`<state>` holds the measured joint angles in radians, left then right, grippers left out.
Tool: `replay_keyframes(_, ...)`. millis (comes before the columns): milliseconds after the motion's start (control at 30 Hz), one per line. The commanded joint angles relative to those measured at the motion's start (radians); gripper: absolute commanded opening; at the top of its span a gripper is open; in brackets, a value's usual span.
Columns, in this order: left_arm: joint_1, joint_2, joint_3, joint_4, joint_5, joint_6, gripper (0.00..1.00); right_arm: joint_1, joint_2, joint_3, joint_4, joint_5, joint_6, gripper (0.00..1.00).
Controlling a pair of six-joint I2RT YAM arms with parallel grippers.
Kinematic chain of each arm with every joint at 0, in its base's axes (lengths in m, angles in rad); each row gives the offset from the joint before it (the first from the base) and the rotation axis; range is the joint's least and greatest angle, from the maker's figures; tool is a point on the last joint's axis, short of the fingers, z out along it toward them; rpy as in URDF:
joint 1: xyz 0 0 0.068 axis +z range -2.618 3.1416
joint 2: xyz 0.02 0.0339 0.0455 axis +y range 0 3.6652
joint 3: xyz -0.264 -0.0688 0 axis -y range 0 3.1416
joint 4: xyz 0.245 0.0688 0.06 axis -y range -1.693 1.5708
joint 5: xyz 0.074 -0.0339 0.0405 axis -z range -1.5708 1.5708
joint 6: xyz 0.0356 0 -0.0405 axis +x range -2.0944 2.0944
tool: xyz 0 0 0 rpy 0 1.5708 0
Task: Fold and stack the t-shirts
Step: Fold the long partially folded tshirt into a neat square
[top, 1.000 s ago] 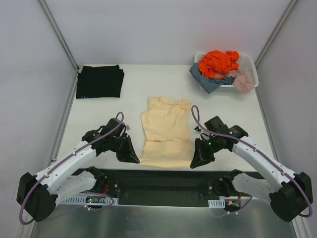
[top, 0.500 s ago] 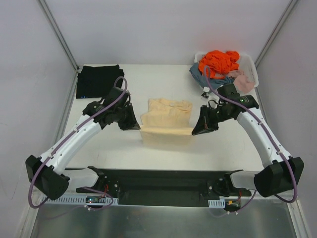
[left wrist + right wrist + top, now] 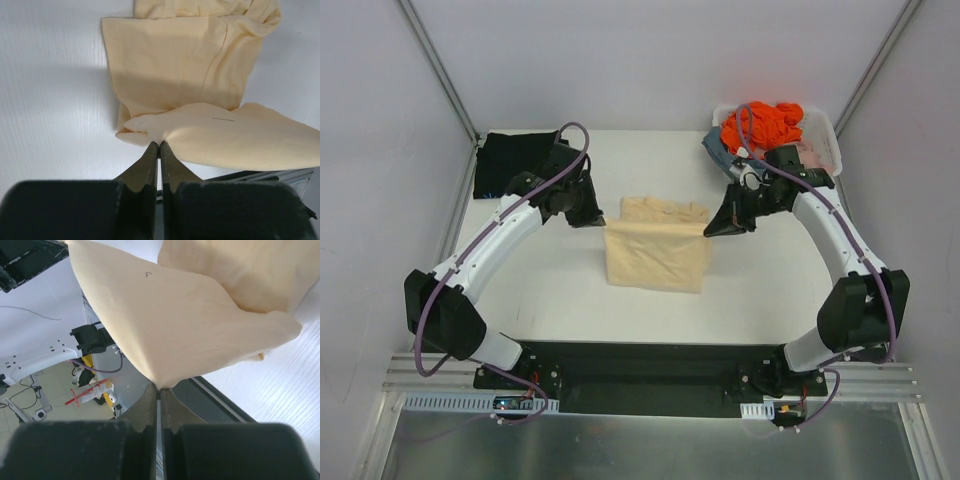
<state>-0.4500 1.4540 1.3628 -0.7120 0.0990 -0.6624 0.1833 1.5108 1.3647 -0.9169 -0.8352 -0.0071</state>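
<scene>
The cream-yellow t-shirt (image 3: 656, 252) lies mid-table, its near half lifted and doubled back over the far half. My left gripper (image 3: 601, 224) is shut on the shirt's left corner (image 3: 150, 134). My right gripper (image 3: 708, 231) is shut on the right corner (image 3: 162, 380), and the raised hem stretches between the two. The wrist views show the cloth pinched at each pair of fingertips, with the lower layer (image 3: 175, 60) flat on the table beneath. The black t-shirt (image 3: 512, 160) lies folded at the far left, partly behind my left arm.
A white slotted basket (image 3: 825, 135) stands at the far right corner, holding orange, grey-blue and pink clothes (image 3: 760, 125). Grey walls with metal rails close in the white table (image 3: 540, 280) on both sides. The black base rail (image 3: 640, 360) runs along the near edge.
Both grippers have carried the shirt's near hem from the table's front edge up and away, toward the far end. The shirt has gone from lying full length to folded about in half.
</scene>
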Motion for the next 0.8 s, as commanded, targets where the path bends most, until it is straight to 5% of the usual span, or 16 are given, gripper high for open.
replay_keyframes(0, 0.028, 0.032, 0.096, 0.072, -0.036, 0.044, 0.00, -0.042, 0.066, 0.079, 0.090, -0.041, 0.034, 0.01)
replay_keyframes(367, 0.096, 0.245, 0.254, 0.140, 0.002, 0.099, 0.00, -0.085, 0.258, 0.157, 0.237, -0.061, 0.090, 0.01)
replay_keyframes(767, 0.137, 0.658, 0.626, 0.215, 0.057, 0.122, 0.00, -0.093, 0.468, 0.270, 0.325, 0.342, 0.151, 0.01)
